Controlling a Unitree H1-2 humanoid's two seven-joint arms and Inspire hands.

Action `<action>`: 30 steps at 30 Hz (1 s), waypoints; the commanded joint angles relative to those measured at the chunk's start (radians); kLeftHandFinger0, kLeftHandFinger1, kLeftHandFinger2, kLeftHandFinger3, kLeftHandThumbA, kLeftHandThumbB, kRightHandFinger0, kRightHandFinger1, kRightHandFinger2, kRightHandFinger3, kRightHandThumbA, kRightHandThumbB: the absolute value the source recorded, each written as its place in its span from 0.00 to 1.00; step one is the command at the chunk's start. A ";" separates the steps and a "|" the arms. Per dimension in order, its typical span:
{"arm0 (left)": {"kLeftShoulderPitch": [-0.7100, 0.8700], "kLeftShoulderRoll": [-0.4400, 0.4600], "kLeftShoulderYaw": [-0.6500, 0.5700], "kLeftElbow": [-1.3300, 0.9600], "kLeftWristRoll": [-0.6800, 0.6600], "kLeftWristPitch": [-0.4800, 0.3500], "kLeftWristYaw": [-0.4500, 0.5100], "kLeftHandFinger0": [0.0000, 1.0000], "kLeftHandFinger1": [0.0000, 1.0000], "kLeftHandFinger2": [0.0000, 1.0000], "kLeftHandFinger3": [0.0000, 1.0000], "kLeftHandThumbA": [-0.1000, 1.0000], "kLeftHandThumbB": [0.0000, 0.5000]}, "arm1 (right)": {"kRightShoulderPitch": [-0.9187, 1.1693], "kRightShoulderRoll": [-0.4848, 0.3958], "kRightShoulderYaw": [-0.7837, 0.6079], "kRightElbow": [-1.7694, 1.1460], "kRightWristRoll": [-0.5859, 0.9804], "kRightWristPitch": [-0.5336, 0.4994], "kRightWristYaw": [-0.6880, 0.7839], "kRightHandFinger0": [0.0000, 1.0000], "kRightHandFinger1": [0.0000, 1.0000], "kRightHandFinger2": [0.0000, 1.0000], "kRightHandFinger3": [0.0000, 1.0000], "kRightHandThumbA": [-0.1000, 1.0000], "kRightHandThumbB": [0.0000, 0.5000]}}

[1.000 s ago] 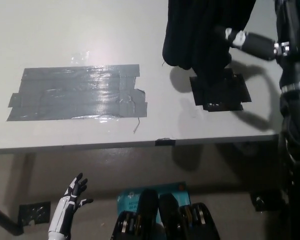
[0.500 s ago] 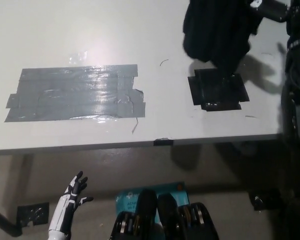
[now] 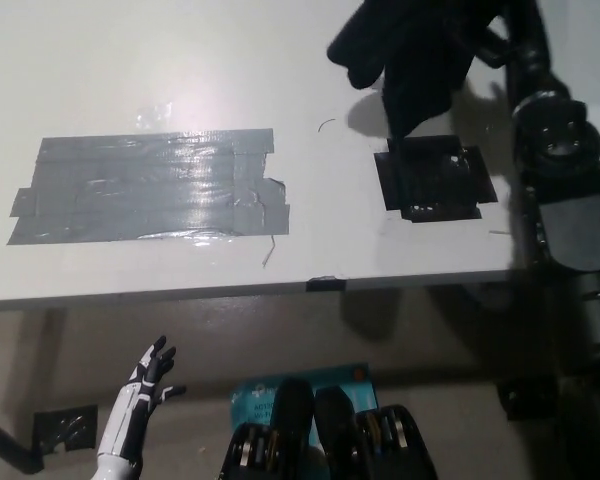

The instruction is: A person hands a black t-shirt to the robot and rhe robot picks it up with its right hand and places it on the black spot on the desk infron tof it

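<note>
- The pale grey desk (image 3: 180,60) fills the upper part of the head view, its front edge running across the middle.
- A large patch of silver-grey duct tape strips (image 3: 150,188) lies flat on the desk's left half, glossy under the light.
- The black right arm (image 3: 560,200) rises along the right edge, now leaning further in over the desk's right end than half a second ago.
- The crumpled black cloth t-shirt (image 3: 412,55) hangs bunched at the top, just above and behind the black spot; one lobe juts left, another droops to the spot's far edge. Whether it touches the desk cannot be told. It has shifted left and up since the earlier picture, leaving more of the spot showing.
- The black square tape spot (image 3: 435,180) sits near the desk's right front, almost wholly uncovered.
- The right hand (image 3: 490,45) is at the shirt's right side, its fingers out of view.
- The white left hand (image 3: 145,385) rests low at the lower left below the desk edge, fingers spread and holding nothing, as before.
</note>
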 commanded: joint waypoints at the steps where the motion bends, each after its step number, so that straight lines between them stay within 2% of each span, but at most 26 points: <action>1: -0.011 0.013 -0.002 -0.027 0.000 -0.030 -0.008 0.79 0.99 1.00 1.00 1.00 0.89 | -0.099 0.004 0.030 0.049 0.063 -0.107 0.096 1.00 1.00 1.00 1.00 0.70 1.00; 2: -0.009 0.013 -0.003 -0.030 0.001 -0.031 -0.008 0.78 0.98 1.00 1.00 1.00 0.87 | -0.099 0.005 0.034 0.057 0.060 -0.113 0.091 1.00 1.00 1.00 1.00 0.61 0.98; 3: -0.005 0.013 -0.004 -0.034 0.003 -0.031 -0.008 0.77 0.98 1.00 1.00 1.00 0.89 | -0.100 0.005 0.044 0.063 0.043 -0.108 0.072 0.85 0.91 0.99 1.00 0.54 0.89; 4: -0.002 0.013 -0.005 -0.036 0.006 -0.029 -0.008 0.78 0.98 1.00 1.00 1.00 0.89 | -0.103 0.007 0.048 0.077 0.025 -0.104 0.039 0.59 0.66 0.81 0.94 0.45 0.84; 5: 0.000 0.015 -0.007 -0.036 0.008 -0.030 -0.009 0.79 0.99 1.00 1.00 1.00 0.90 | -0.105 0.010 0.046 0.102 0.011 -0.123 -0.009 0.22 0.41 0.57 0.57 0.29 0.69; 6: 0.000 0.015 -0.007 -0.035 0.008 -0.029 -0.009 0.79 0.99 1.00 1.00 1.00 0.90 | -0.107 0.012 0.044 0.118 0.007 -0.146 -0.035 0.16 0.41 0.59 0.51 0.23 0.65; 7: 0.000 0.015 -0.007 -0.034 0.006 -0.029 -0.010 0.80 0.99 1.00 1.00 1.00 0.90 | -0.106 0.014 0.036 0.125 0.009 -0.165 -0.061 0.04 0.36 0.58 0.39 0.07 0.55; 8: -0.002 0.014 -0.008 -0.034 0.008 -0.028 -0.009 0.80 0.99 1.00 1.00 1.00 0.90 | -0.106 0.017 0.022 0.129 0.018 -0.173 -0.080 0.01 0.38 0.64 0.41 0.01 0.47; 9: -0.015 0.015 -0.007 -0.027 0.010 -0.031 -0.006 0.80 0.99 1.00 1.00 1.00 0.89 | -0.115 0.020 -0.006 0.147 0.045 -0.201 -0.103 0.03 0.45 0.76 0.55 0.00 0.34; 10: -0.014 0.015 -0.006 -0.031 0.007 -0.023 -0.009 0.81 0.99 1.00 1.00 1.00 0.91 | -0.110 0.022 -0.023 0.131 0.064 -0.212 -0.105 0.00 0.37 0.73 0.69 0.00 0.30; 11: -0.015 0.017 -0.006 -0.031 0.005 -0.023 -0.011 0.81 0.99 1.00 1.00 1.00 0.92 | -0.110 0.022 -0.026 0.128 0.064 -0.216 -0.110 0.00 0.37 0.74 0.75 0.00 0.29; 13: 0.000 0.018 -0.008 -0.037 0.005 -0.026 -0.014 0.80 0.98 1.00 1.00 1.00 0.89 | -0.094 0.014 -0.020 0.106 0.035 -0.250 -0.140 0.05 0.44 0.83 0.85 0.00 0.29; 16: 0.010 0.019 -0.014 -0.036 0.017 -0.031 -0.012 0.79 0.99 1.00 1.00 1.00 0.84 | -0.072 0.006 -0.015 0.044 0.013 -0.258 -0.162 0.07 0.51 0.86 0.87 0.00 0.28; 18: 0.006 0.019 -0.015 -0.031 0.017 -0.033 -0.011 0.79 0.99 1.00 1.00 1.00 0.84 | -0.064 0.007 -0.017 -0.011 0.015 -0.241 -0.165 0.10 0.54 0.88 0.89 0.00 0.27; 19: 0.008 0.019 -0.013 -0.033 0.013 -0.026 -0.012 0.81 1.00 1.00 1.00 1.00 0.86 | -0.061 0.009 -0.022 -0.032 0.024 -0.248 -0.162 0.09 0.54 0.87 0.87 0.00 0.27; 21: 0.006 0.019 -0.010 -0.038 0.007 -0.018 -0.013 0.82 1.00 1.00 1.00 1.00 0.83 | -0.059 0.007 -0.022 -0.075 0.033 -0.244 -0.152 0.08 0.53 0.84 0.87 0.00 0.27; 27: -0.004 0.021 -0.009 -0.039 0.009 -0.007 -0.012 0.84 1.00 1.00 1.00 1.00 0.86 | -0.040 -0.026 -0.008 -0.160 0.013 -0.195 -0.131 0.10 0.55 0.85 0.91 0.00 0.28; 28: -0.006 0.022 -0.009 -0.037 0.008 -0.009 -0.013 0.83 0.99 1.00 1.00 1.00 0.86 | -0.036 -0.033 -0.004 -0.162 0.007 -0.196 -0.130 0.42 0.85 0.93 0.91 0.00 0.31; 29: -0.007 0.022 -0.009 -0.037 0.008 -0.009 -0.013 0.83 0.99 1.00 1.00 1.00 0.86 | -0.034 -0.036 -0.002 -0.164 0.005 -0.195 -0.130 0.56 0.83 0.84 0.91 0.00 0.29; 30: -0.010 0.022 -0.007 -0.036 0.005 -0.010 -0.012 0.81 0.98 0.99 1.00 1.00 0.84 | -0.022 -0.049 0.004 -0.167 0.007 -0.189 -0.110 0.58 0.71 0.72 0.91 0.00 0.30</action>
